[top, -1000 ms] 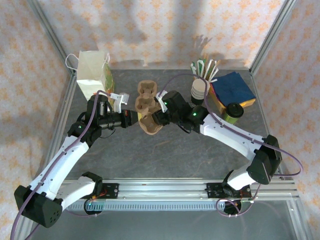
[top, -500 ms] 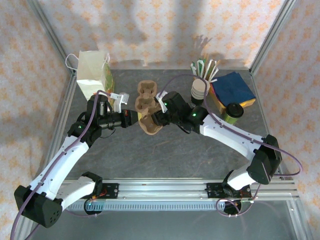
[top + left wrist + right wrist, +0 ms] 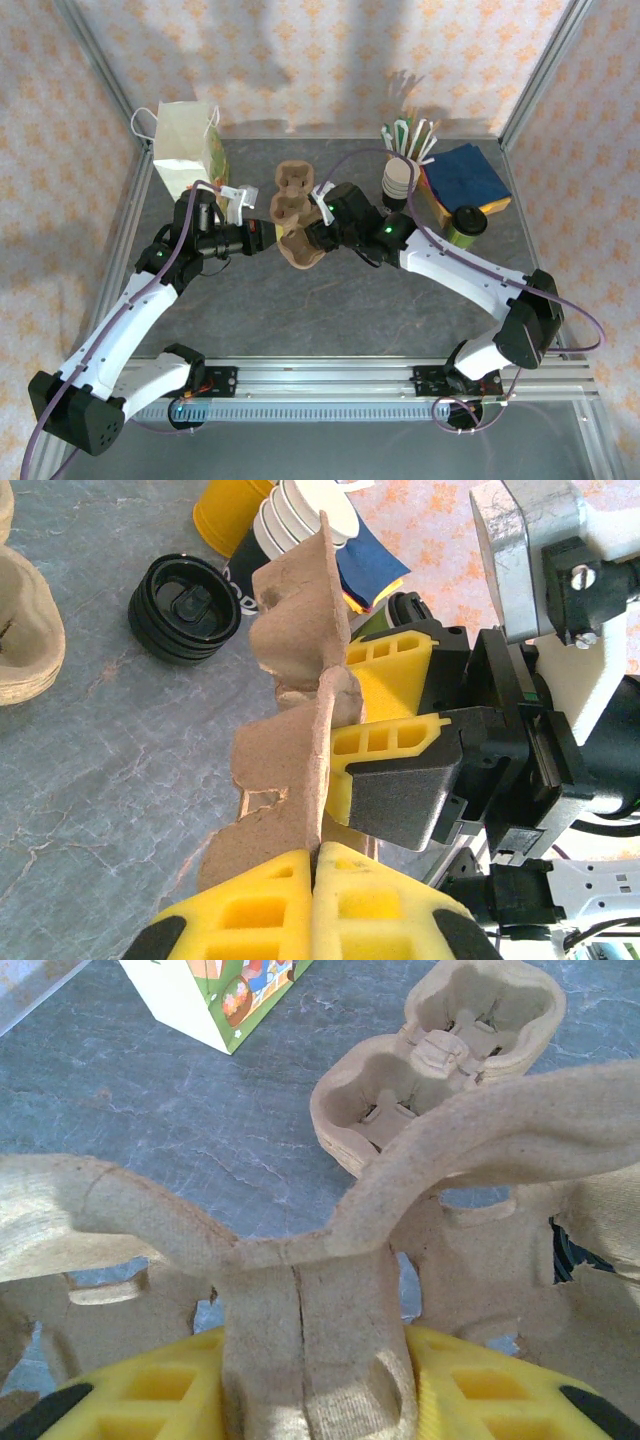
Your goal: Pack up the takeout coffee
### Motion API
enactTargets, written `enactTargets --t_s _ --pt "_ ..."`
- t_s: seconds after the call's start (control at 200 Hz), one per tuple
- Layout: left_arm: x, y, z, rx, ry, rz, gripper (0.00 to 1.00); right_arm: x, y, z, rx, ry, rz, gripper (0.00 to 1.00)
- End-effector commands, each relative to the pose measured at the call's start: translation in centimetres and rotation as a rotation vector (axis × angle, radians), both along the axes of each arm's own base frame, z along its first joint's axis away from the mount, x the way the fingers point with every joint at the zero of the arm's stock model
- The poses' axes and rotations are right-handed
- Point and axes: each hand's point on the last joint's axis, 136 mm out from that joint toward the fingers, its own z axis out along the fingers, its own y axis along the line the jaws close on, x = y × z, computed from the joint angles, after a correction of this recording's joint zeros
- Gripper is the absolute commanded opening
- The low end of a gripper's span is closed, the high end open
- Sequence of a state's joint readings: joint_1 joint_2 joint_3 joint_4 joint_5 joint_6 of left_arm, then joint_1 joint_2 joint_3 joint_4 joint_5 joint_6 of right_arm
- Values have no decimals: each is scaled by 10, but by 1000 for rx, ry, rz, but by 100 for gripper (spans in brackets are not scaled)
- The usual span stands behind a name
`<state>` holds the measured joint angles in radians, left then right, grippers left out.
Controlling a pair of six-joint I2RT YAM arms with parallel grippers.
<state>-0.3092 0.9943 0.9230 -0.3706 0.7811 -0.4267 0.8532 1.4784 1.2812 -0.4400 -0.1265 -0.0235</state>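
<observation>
A brown pulp cup carrier (image 3: 298,250) hangs just above the table's middle, held from both sides. My left gripper (image 3: 262,233) is shut on its thin edge, which is pinched between the yellow fingers (image 3: 250,910). My right gripper (image 3: 312,238) holds the carrier's centre post (image 3: 315,1300). The white paper bag (image 3: 183,145) stands at the back left. The takeout coffee itself is at the back right. The nested stack of cream-rimmed cups (image 3: 398,180) stands at the back right. Black lids (image 3: 185,595) lie near it.
More carriers (image 3: 292,185) lie stacked behind the held one. Blue napkins (image 3: 468,175) and stirrers (image 3: 410,135) fill the back right corner. A black-topped, olive-yellow cup (image 3: 466,222) stands in front of the napkins. Metal frame posts border the table.
</observation>
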Motion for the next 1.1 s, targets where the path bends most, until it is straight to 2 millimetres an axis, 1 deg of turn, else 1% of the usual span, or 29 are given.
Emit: enactTargets --t_s 0.0,0.09,0.165,0.235,0.305,0.38,0.44,0.501,0.561,0.626,0.641,0.651,0.686,0.741,0.746,0.796,0.841,0.891,0.996,1.091 --pt "3 1 26 -38 -75 15 7 2 -11 -3 -33 -19 -40 39" --pt "4 2 26 -39 -76 21 13 3 -14 -3 -49 -24 -48 38" --pt "5 3 27 -33 -76 33 29 2 -17 -5 -60 -25 -56 37" --pt "7 7 30 -20 -84 56 36 1 -20 -6 -70 -24 -60 37" --pt "10 14 33 8 -94 100 43 0 -23 -8 -80 -23 -65 37" --pt "18 28 43 59 -116 188 51 -1 -27 -13 -90 -16 -71 37" --pt "27 45 51 110 -130 277 55 -3 -29 -17 -101 -5 -75 37" --pt "36 66 65 158 -145 373 59 -6 -30 -20 -108 11 -72 37" --pt "45 87 79 207 -153 453 60 -8 -32 -25 -114 26 -70 37" --pt "57 115 91 287 -150 554 61 -11 -34 -30 -127 40 -71 36" --pt "59 121 97 304 -160 573 61 -12 -35 -32 -131 44 -70 36" --pt "61 125 98 320 -157 584 61 -12 -35 -32 -131 46 -70 36" --pt "68 139 108 371 -166 623 61 -14 -35 -35 -136 55 -66 36" --pt "78 167 122 464 -167 721 61 -16 -36 -38 -133 64 -64 36" --pt "80 169 120 476 -160 728 61 -16 -36 -38 -132 65 -64 36" --pt "88 191 129 544 -154 796 61 -19 -36 -41 -127 74 -53 36" --pt "98 206 130 587 -131 838 61 -21 -35 -43 -124 82 -45 36" --pt "108 218 131 611 -110 859 61 -22 -34 -44 -123 89 -40 36" --pt "127 242 120 662 -40 899 61 -25 -33 -44 -126 99 -27 36" --pt "140 268 109 695 16 954 61 -26 -33 -44 -127 104 -22 36"
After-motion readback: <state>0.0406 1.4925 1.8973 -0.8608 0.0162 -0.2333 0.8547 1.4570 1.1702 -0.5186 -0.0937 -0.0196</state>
